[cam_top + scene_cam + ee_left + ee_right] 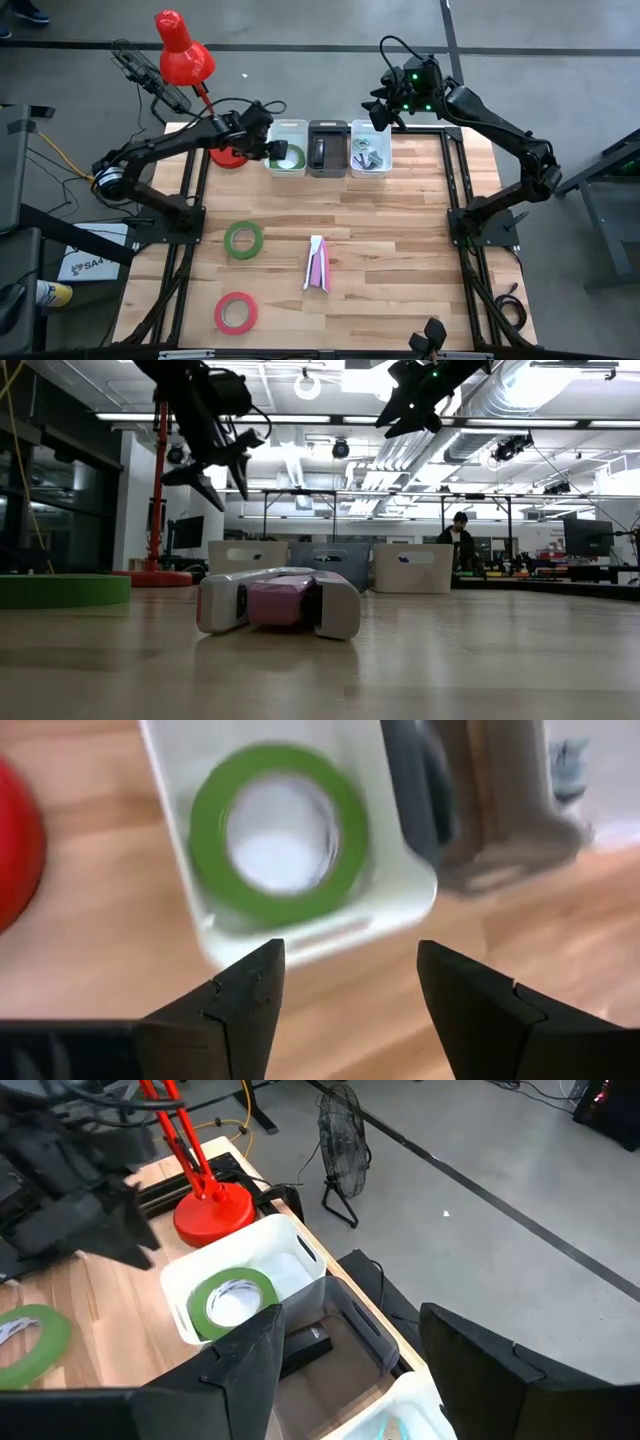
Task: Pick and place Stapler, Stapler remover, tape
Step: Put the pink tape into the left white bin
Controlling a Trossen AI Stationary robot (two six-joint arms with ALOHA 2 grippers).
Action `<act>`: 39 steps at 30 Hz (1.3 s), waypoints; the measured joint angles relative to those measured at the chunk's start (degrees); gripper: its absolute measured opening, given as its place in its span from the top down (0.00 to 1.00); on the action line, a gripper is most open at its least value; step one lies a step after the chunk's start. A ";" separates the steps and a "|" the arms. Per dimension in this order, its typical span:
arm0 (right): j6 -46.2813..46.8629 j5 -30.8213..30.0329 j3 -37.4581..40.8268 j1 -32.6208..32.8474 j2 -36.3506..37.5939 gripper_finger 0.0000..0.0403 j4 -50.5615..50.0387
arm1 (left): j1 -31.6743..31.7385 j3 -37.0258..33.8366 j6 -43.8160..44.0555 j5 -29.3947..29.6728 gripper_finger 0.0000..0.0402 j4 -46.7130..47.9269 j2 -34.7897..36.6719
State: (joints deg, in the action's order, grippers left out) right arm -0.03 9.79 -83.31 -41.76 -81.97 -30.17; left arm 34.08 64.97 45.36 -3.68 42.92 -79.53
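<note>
My left gripper (272,148) hangs with its fingers partly open and holding nothing, above the white plastic bin (273,167) where one flat green tape ring (291,156) lies. Beside it I see the dark grey bin (327,170) holding a black stapler (319,152), then a second white bin (371,167). My right gripper (381,111), fingers also apart and empty, waits raised behind that bin. On the wooden tabletop (400,240) lie another green tape ring (244,239), a pink tape ring (236,312) and a white-and-pink stapler (317,264).
</note>
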 joint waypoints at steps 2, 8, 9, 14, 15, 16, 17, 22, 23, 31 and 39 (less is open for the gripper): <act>0.00 0.00 0.00 0.01 0.00 0.44 0.00 | -1.29 0.02 -0.26 0.02 0.44 2.70 0.88; 0.00 0.02 0.00 0.02 0.00 0.44 0.00 | -5.67 0.04 -1.32 0.31 0.44 9.73 2.30; 0.00 0.01 0.00 0.01 0.00 0.44 0.00 | -6.56 0.02 -1.15 0.53 0.44 11.00 2.30; 0.00 0.17 0.00 0.02 0.00 0.44 0.00 | -10.81 0.02 0.64 1.29 0.44 17.88 2.26; 0.00 0.17 0.00 0.01 0.00 0.44 0.00 | -11.72 0.02 1.38 1.29 0.44 18.99 2.26; 0.00 0.17 0.00 0.01 0.00 0.44 0.00 | -12.74 0.02 1.99 1.28 0.44 19.82 2.26; 0.00 0.17 0.00 0.02 0.00 0.44 0.00 | -13.92 0.02 2.66 1.25 0.44 20.30 2.26; -0.26 0.21 0.00 0.02 0.00 0.44 -0.02 | -20.24 0.02 4.42 1.01 0.44 22.42 2.91; -0.33 0.22 0.00 0.01 0.00 0.44 -0.02 | -21.58 0.02 4.48 0.94 0.44 22.40 2.91; -1.51 2.79 0.00 0.02 -0.02 0.44 -0.67 | -33.98 0.00 5.63 -1.75 0.44 23.48 3.83; -3.24 4.30 0.00 0.00 -0.02 0.44 -0.87 | -48.74 0.00 14.47 -3.43 0.44 22.82 3.79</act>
State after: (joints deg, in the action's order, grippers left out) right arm -3.27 14.09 -83.31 -41.76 -82.00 -31.05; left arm -14.65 64.97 59.83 -7.12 65.73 -75.75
